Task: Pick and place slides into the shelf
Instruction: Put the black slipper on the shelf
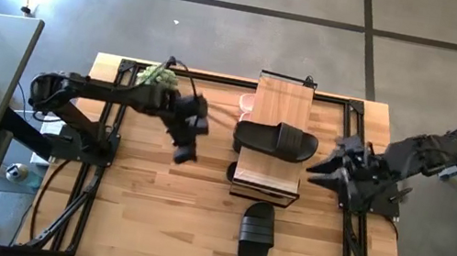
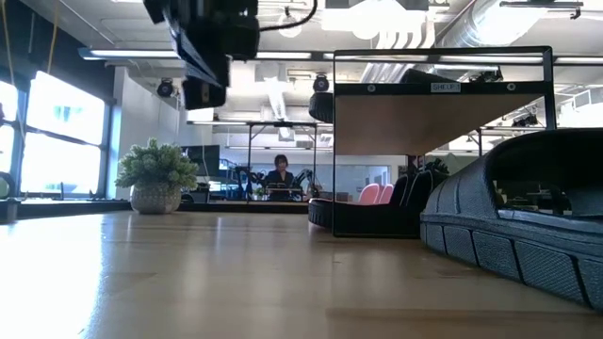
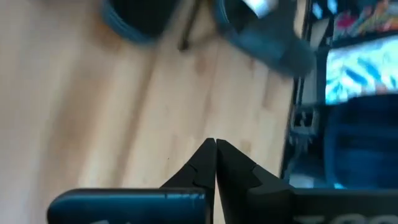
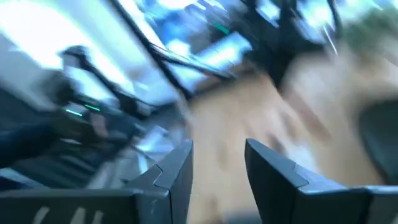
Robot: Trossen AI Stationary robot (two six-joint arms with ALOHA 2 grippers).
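We see a black slide (image 1: 276, 140) across the shelf (image 1: 281, 102); left gripper (image 1: 185, 150) fingers pressed together, right gripper (image 1: 322, 167) fingers spread, potted plant (image 1: 158, 76) far-left on the bench (image 1: 150, 208).

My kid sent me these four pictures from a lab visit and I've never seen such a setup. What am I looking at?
Two robot arms work at a wooden table. One picture looks straight down, one looks level across the tabletop, and two come from cameras on the arms' wrists. The left gripper is shut and empty above the table; the right gripper is open and empty beside the shelf. One black slide lies on top of the shelf, another on the table, and a pink one peeks out behind the shelf. A small potted plant stands nearby.
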